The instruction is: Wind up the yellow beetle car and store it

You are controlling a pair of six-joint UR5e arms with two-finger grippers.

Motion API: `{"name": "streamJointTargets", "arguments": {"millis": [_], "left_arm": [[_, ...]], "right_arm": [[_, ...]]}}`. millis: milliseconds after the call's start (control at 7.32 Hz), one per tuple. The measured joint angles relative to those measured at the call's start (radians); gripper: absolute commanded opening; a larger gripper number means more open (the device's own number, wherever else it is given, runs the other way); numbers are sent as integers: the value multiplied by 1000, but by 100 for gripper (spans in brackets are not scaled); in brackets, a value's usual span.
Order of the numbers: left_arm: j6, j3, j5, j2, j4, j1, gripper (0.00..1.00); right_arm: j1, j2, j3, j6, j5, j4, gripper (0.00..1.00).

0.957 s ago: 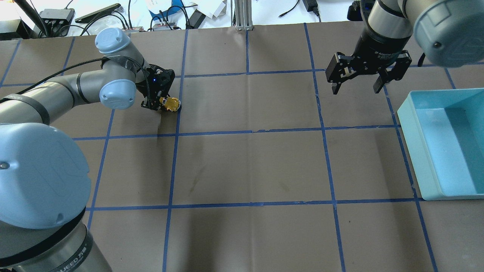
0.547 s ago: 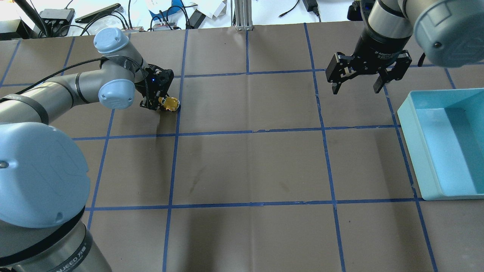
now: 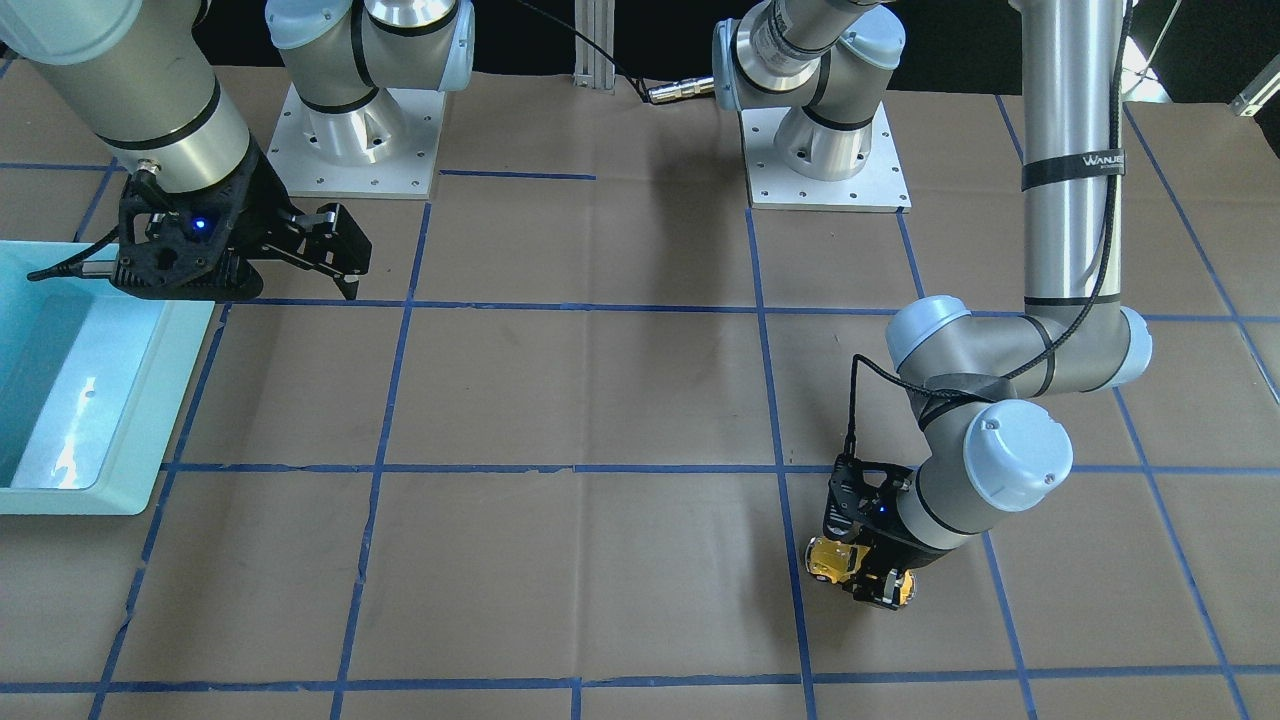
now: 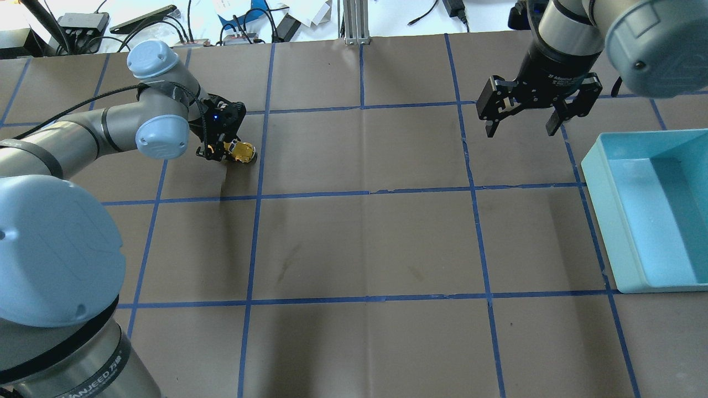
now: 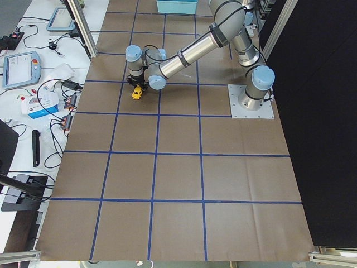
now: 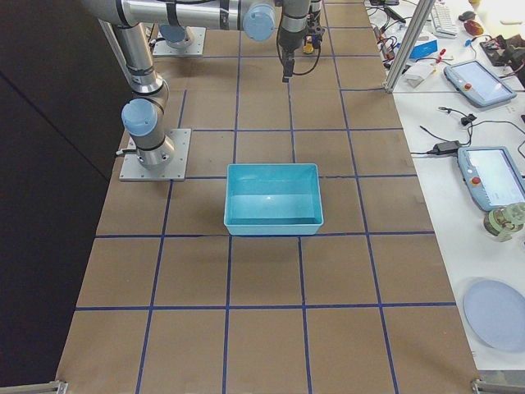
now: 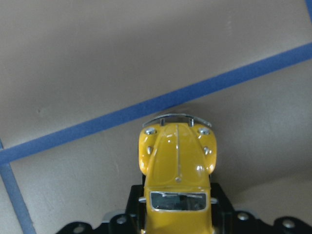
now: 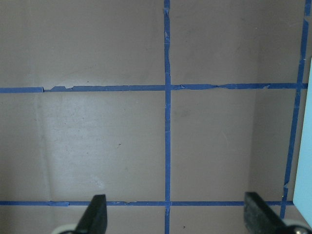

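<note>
The yellow beetle car [image 4: 243,151] is held in my left gripper [image 4: 233,151], low over the brown table at the far left. The gripper is shut on the car's rear half. In the left wrist view the car [image 7: 178,163] points away from the camera, its nose near a blue tape line. I cannot tell whether its wheels touch the table. The car also shows in the front-facing view [image 3: 835,560] and in the exterior left view [image 5: 136,92]. My right gripper [image 4: 521,134] is open and empty, hanging above the table at the far right; it also shows in its own wrist view [image 8: 178,214].
A light blue bin [image 4: 600,215] stands at the right edge of the table, just right of my right gripper; it also shows in the front-facing view [image 3: 150,420] and the exterior right view [image 6: 275,168]. Blue tape lines grid the table. Cables and devices lie beyond the far edge.
My left gripper has moved a little left and away with the car in it. The right arm has not moved.
</note>
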Motion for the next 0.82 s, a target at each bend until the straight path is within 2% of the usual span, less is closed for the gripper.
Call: {"name": "streamJointTargets", "arguments": {"millis": [820], "left_arm": [[36,4,1,-4,-1,30,18]], "right_arm": [[0,0,-1,-1,0,0,100]]}}
